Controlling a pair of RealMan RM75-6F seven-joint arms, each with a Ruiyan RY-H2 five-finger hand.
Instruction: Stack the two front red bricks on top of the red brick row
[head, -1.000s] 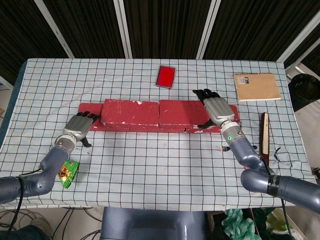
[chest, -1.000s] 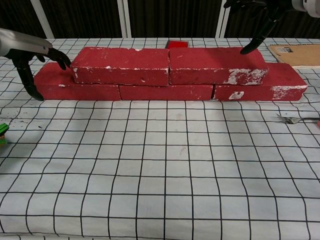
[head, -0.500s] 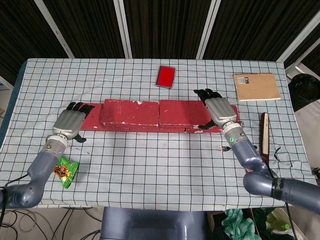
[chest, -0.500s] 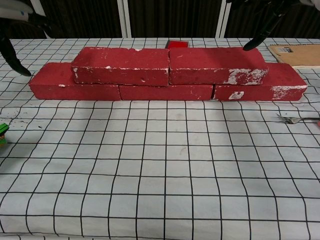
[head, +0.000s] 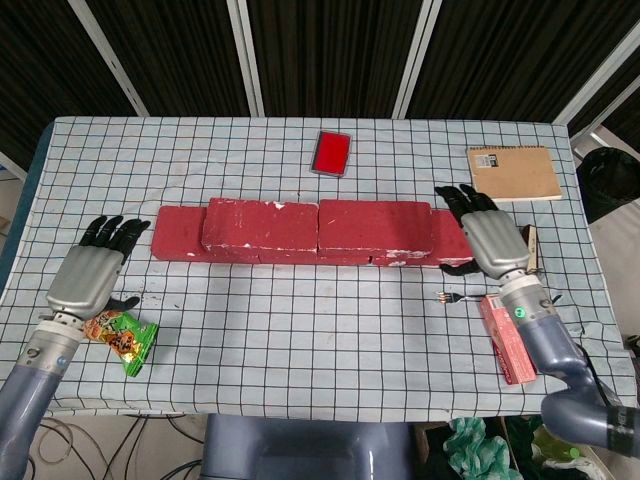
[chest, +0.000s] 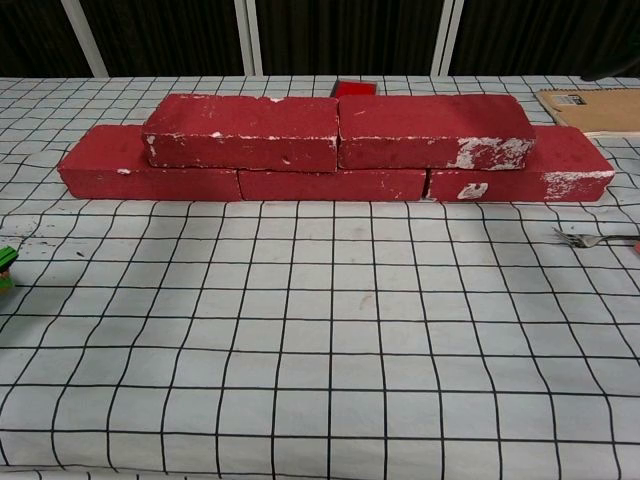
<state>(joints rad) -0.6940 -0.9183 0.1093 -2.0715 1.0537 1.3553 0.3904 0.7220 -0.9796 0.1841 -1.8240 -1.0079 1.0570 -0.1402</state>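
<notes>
The left hand (head: 88, 275) hovers empty with fingers spread, a snack packet (head: 122, 336) just beneath its wrist. The right hand (head: 491, 243) is likewise spread and empty. Between them, two bricks (head: 318, 223) lie stacked on the brick row (head: 176, 245).
</notes>
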